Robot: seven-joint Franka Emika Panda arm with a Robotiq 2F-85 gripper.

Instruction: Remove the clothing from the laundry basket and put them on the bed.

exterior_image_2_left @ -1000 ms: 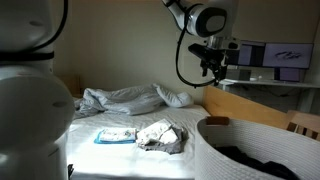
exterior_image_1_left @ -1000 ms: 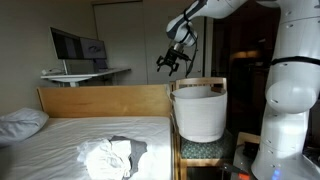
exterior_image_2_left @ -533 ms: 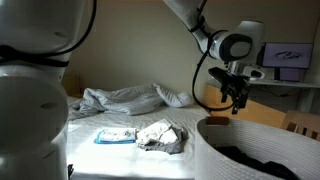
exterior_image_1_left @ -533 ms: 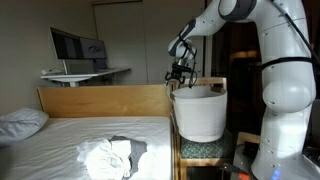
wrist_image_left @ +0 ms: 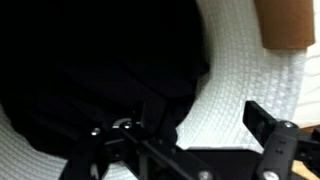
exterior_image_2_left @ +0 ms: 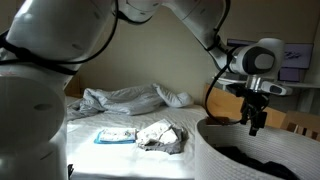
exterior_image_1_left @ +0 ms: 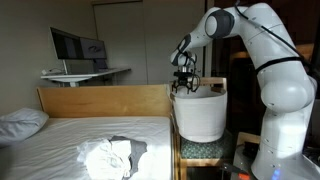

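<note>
The laundry basket (exterior_image_1_left: 201, 115) stands at the foot of the bed (exterior_image_1_left: 60, 135), beside the wooden end board. A black garment (wrist_image_left: 90, 60) lies in the bottom of the basket and also shows as a dark heap (exterior_image_2_left: 250, 162) in an exterior view. My gripper (exterior_image_1_left: 185, 86) hangs at the basket's mouth, just above the rim (exterior_image_2_left: 212, 141), open with nothing between its fingers (wrist_image_left: 266, 124). A white and a grey garment (exterior_image_1_left: 110, 156) lie bunched together on the bed's white sheet, seen too as a small pile (exterior_image_2_left: 160, 135).
The bed's wooden end board (exterior_image_1_left: 105, 100) runs beside the basket. A white pillow (exterior_image_1_left: 20, 122) lies at the bed's far side, with crumpled bedding (exterior_image_2_left: 125, 97) behind. A flat blue-white item (exterior_image_2_left: 115, 135) rests on the sheet. The basket's brown handle (wrist_image_left: 290, 25) sits near my fingers.
My gripper has come down from above the end board and across to the basket's mouth, staying open. The garments on the bed have not moved.
</note>
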